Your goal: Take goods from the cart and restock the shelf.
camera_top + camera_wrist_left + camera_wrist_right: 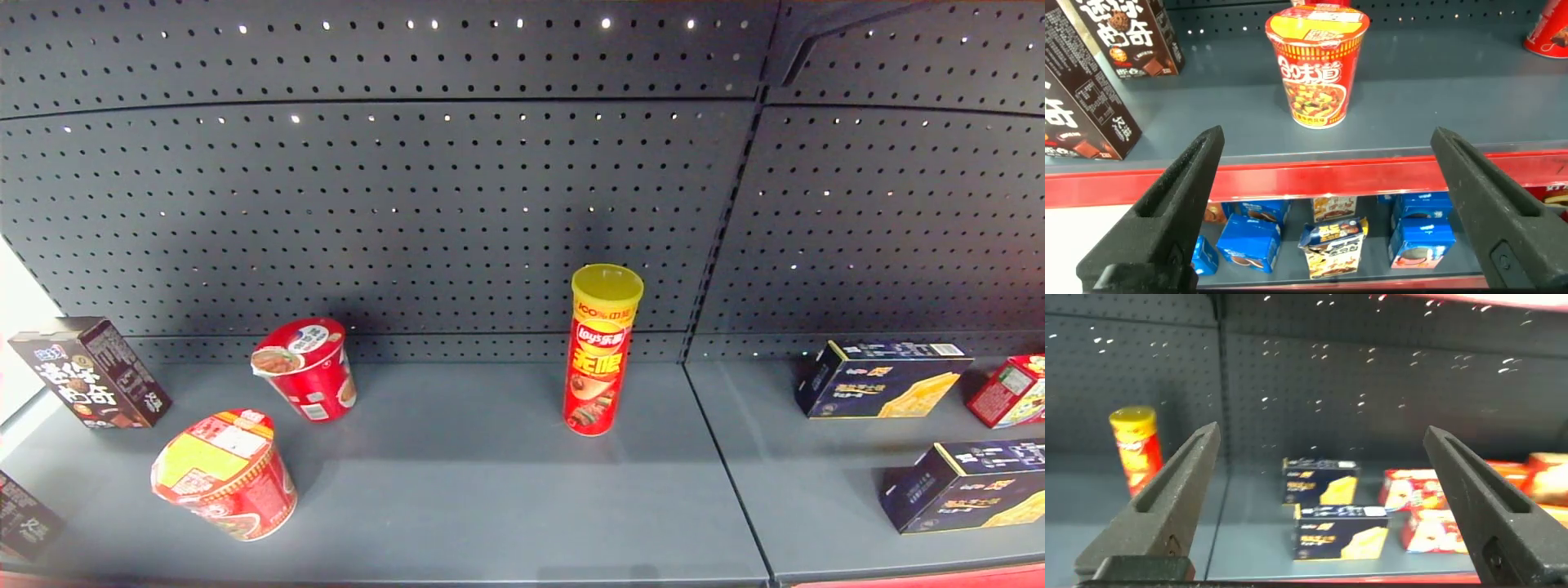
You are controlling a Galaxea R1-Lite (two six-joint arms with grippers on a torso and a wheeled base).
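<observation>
Jaws spread wide on both arms, nothing held: left gripper [1327, 139] and right gripper [1323, 431] face the shelf [490, 490].
Left hangs level with the shelf's front edge, an upright cup of noodles [1317, 65] dead ahead; right looks at navy boxes [1339, 531], with the chip can [600, 351] standing upright to their left.

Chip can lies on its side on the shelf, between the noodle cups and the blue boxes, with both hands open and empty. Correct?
Not quite: the chip can stands upright, as the head view shows. The rest holds: it is between the noodle cups and the blue boxes, and the left hand and right hand are open and empty.
</observation>
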